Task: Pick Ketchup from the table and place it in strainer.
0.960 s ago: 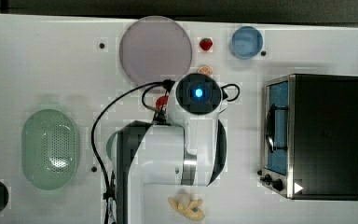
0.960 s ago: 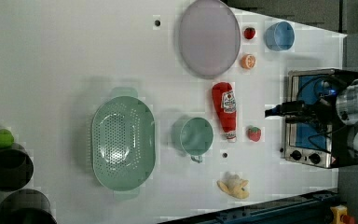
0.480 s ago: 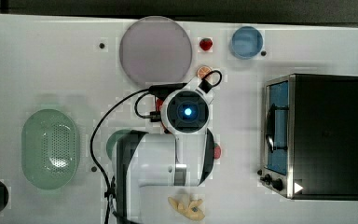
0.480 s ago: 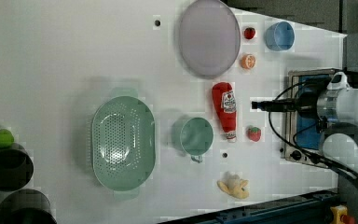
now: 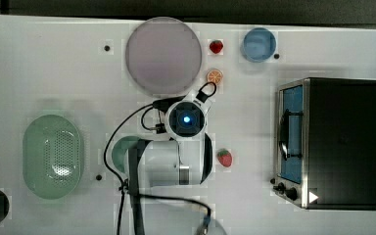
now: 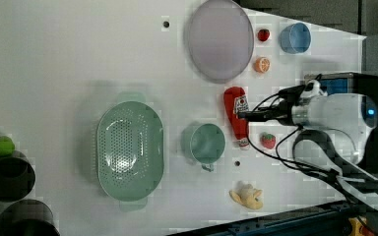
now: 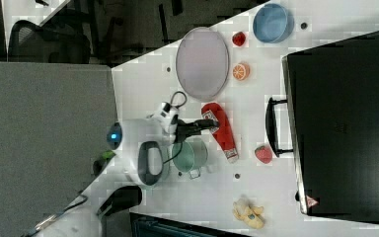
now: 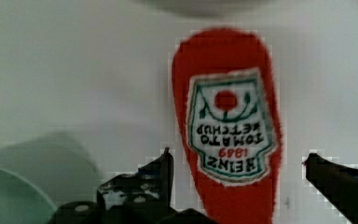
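Wrist view has the end effector (image 8: 235,177) spread wide, one dark metal finger (image 8: 161,179) on each side of the ketchup (image 8: 230,135), neither seen touching it. The bottle is matte red, rounded and tapering, with a white shield-shaped label bearing black lettering and a red tomato mark.

Left view shows the end effector (image 6: 244,115) over the ketchup (image 6: 235,115), which lies flat on the white bench (image 6: 78,59). Its long axis runs up and down the left view: the broad red base points toward the lilac plate (image 6: 220,39), the narrow white cap toward the left view's bottom. Just to the left view's left of the bottle stands a round green cup (image 6: 204,143) with a small handle; to its right lies a strawberry (image 6: 267,140).

Farther to the left view's left, well apart from the bottle, sits the strainer (image 6: 130,150), a pale green oval basket, smooth-rimmed, its bottom peppered with small holes.
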Robot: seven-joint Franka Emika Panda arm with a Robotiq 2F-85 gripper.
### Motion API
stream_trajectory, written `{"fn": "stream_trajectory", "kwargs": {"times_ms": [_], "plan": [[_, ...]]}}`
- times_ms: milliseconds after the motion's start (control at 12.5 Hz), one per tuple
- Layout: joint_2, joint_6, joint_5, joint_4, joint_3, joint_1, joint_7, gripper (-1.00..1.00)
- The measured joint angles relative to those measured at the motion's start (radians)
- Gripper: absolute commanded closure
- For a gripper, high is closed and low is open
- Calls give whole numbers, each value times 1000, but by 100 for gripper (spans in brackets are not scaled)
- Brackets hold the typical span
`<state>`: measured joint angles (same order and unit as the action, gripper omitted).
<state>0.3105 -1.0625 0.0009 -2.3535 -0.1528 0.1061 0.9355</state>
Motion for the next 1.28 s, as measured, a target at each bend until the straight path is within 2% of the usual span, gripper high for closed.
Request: {"fn": "stream_trajectory", "kwargs": {"times_ms": [320, 400, 640, 960, 1280], "plan": [[116, -47, 1, -16, 3, 5, 0, -100], [126, -60, 2, -20, 4, 5, 0, -92], [128, -79, -8, -25, 12, 5, 0, -23], [108, -77, -13, -20, 15, 9, 4, -23], [-47, 182, -12, -10, 5, 9, 0, -23]]}}
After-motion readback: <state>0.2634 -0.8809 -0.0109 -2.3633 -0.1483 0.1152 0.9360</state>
